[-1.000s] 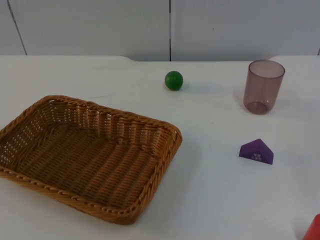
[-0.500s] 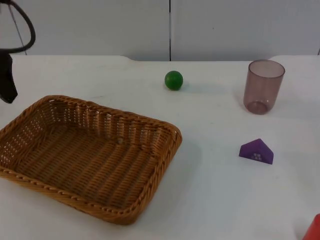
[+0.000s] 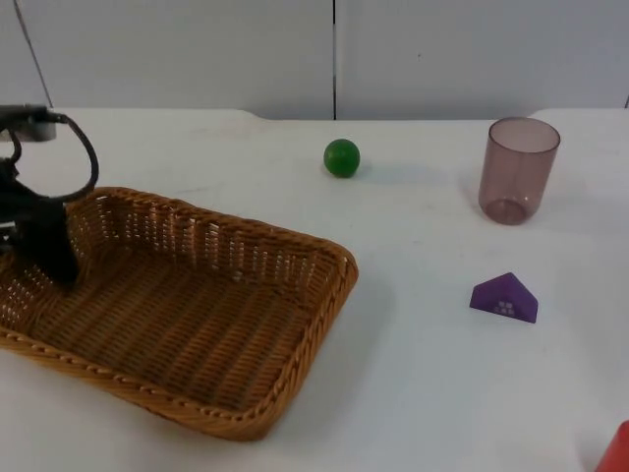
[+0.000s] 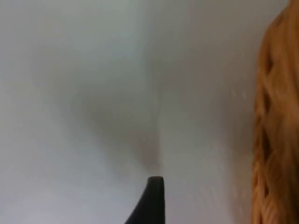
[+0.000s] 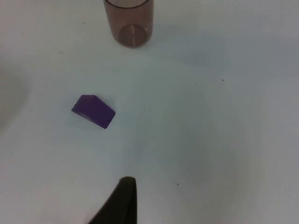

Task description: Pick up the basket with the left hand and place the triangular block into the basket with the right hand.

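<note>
A brown wicker basket [image 3: 187,305] lies on the left half of the white table. My left gripper [image 3: 54,258] hangs at the basket's left side, its fingertips below the rim; the left wrist view shows the woven rim [image 4: 275,130] close beside it. A purple triangular block [image 3: 504,298] lies flat on the table at the right, well apart from the basket. My right gripper [image 5: 122,198] is above the table with the block [image 5: 93,111] a short way ahead of it, not touching.
A green ball [image 3: 341,157] rests near the back middle. A purple-tinted plastic cup [image 3: 518,169] stands upright at the back right, also the cup [image 5: 129,21] beyond the block. A red object [image 3: 617,450] pokes in at the front right corner.
My left arm has come in from the upper left and dropped down to the basket's left side. Basket, block, ball and cup have not moved.
</note>
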You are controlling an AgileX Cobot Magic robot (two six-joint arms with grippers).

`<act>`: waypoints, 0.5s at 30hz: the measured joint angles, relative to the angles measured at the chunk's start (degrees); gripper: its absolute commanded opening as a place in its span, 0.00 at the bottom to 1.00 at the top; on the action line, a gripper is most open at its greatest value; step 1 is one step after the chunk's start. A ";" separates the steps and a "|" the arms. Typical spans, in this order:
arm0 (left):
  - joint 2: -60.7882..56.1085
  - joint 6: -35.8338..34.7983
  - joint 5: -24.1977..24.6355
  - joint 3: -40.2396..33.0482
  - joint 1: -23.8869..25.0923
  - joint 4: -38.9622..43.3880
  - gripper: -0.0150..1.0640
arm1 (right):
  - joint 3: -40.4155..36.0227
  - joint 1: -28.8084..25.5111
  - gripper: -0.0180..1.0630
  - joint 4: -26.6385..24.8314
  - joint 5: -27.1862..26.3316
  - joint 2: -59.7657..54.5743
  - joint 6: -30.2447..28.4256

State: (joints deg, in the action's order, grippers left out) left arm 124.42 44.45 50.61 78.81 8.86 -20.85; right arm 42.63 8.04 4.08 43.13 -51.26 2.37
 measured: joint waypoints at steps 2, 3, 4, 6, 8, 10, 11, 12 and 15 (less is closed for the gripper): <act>0.63 0.26 -0.23 0.00 0.00 -0.36 0.76 | 0.00 0.00 0.99 0.00 0.00 0.00 0.00; 0.63 0.26 -0.23 0.00 0.00 -0.36 0.76 | 0.00 0.00 0.99 0.00 0.00 0.00 0.00; 0.76 0.39 -0.37 0.00 0.00 -0.90 0.76 | 0.00 0.00 0.99 0.00 -0.10 0.00 0.00; 1.12 1.24 -0.74 0.00 0.00 -2.15 0.73 | 0.00 0.00 0.99 0.00 -0.21 0.00 0.00; 1.51 1.63 -0.87 0.09 0.00 -2.55 0.68 | 0.00 0.00 0.99 0.37 -0.46 0.00 0.00; 1.87 1.71 -0.87 0.09 0.00 -2.78 0.66 | 0.00 0.00 0.99 0.50 -0.46 0.00 0.00; 2.01 1.84 -0.87 0.09 0.00 -2.81 0.58 | 0.00 0.00 0.99 0.79 -0.46 0.00 0.00; 2.12 1.84 -0.87 0.09 0.00 -2.90 0.50 | 0.00 0.00 0.99 0.93 -0.46 0.00 0.00; 2.26 1.84 -0.87 0.09 0.00 -2.90 0.33 | 0.00 0.00 0.99 0.96 -0.46 0.00 0.00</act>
State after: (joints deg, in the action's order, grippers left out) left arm 126.68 46.29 49.75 78.90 8.86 -23.75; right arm 42.63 8.04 5.05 42.66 -51.26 2.37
